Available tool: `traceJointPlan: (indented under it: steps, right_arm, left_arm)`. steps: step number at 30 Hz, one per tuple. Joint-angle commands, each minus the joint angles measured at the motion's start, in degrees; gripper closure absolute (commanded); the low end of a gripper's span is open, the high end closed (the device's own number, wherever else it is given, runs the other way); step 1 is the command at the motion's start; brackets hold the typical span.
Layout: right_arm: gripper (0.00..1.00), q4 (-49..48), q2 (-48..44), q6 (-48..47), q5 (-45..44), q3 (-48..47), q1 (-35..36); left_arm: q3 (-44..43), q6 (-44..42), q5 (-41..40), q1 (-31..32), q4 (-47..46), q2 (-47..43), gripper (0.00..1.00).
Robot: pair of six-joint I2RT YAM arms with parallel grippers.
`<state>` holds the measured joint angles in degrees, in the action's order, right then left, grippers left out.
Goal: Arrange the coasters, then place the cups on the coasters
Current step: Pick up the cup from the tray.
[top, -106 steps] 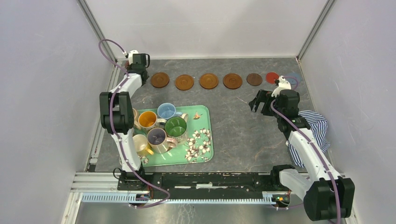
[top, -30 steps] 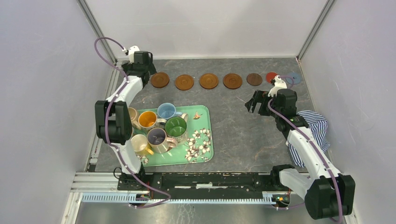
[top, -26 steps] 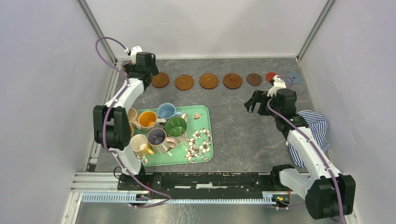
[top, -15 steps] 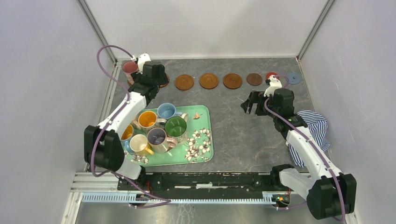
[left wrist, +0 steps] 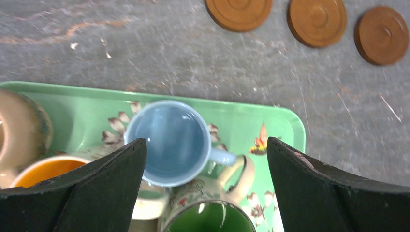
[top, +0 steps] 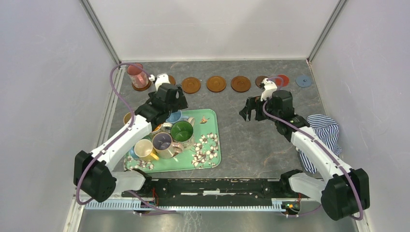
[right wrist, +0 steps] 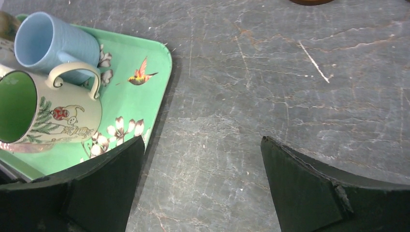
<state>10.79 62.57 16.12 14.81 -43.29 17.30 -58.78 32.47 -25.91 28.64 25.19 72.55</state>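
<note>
A pink cup (top: 137,76) stands on a wood coaster (top: 142,87) at the back left. More coasters line the back: wood ones (top: 191,85) (top: 216,83) (top: 240,83), a red one (top: 283,79) and a blue-grey one (top: 303,80). My left gripper (top: 170,108) (left wrist: 207,142) hangs open over the light blue cup (left wrist: 169,142) on the green tray (top: 210,145), holding nothing. The green cup (left wrist: 210,220) (top: 182,130), lilac cup (top: 162,141) and orange cup (left wrist: 46,169) crowd beside it. My right gripper (top: 250,110) (right wrist: 202,140) is open and empty above bare table, right of the tray (right wrist: 145,96).
A striped blue cloth (top: 324,133) lies at the right edge under my right arm. White walls close the table at the back and both sides. The tray's right-hand strip (top: 205,150) carries only its printed flowers and bird.
My left arm has swung from the back-left corner down to the tray, and the pink cup now shows on its coaster. My right gripper has drifted left.
</note>
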Motion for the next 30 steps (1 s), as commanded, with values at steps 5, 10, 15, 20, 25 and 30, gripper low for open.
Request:
traceJointPlan:
  steps: [5, 10, 15, 20, 25, 30]
  right_arm:
    - [0.02, -1.3, 2.4, -3.1, -0.7, -3.9, 3.9]
    - [0.02, -0.9, 3.5, -3.5, -1.3, -4.1, 5.1]
    - [0.02, -1.4, 3.9, -3.7, -1.6, -3.9, 6.4]
    - [0.02, -3.5, 5.1, -3.4, -2.1, -4.1, 8.9]
    - [0.02, -7.6, 8.9, -2.7, -4.2, -6.9, 13.5]
    - [0.02, -16.5, 15.1, -6.0, -7.1, -8.7, 19.4]
  left_arm:
    - [1.8, 5.4, 2.7, 4.4, 7.1, -6.7, 0.0]
    - [1.8, 8.4, 6.1, 5.3, 13.3, -11.3, 0.0]
    - [3.1, 12.1, 10.1, 6.1, 18.6, -15.5, 0.0]
    - [4.3, 13.1, 10.0, 6.6, 22.2, -19.1, 0.0]
    - [2.5, 11.1, 10.7, 6.6, 23.5, -20.1, 0.0]
    - [1.9, 10.0, 11.3, 6.6, 23.3, -20.8, 0.0]
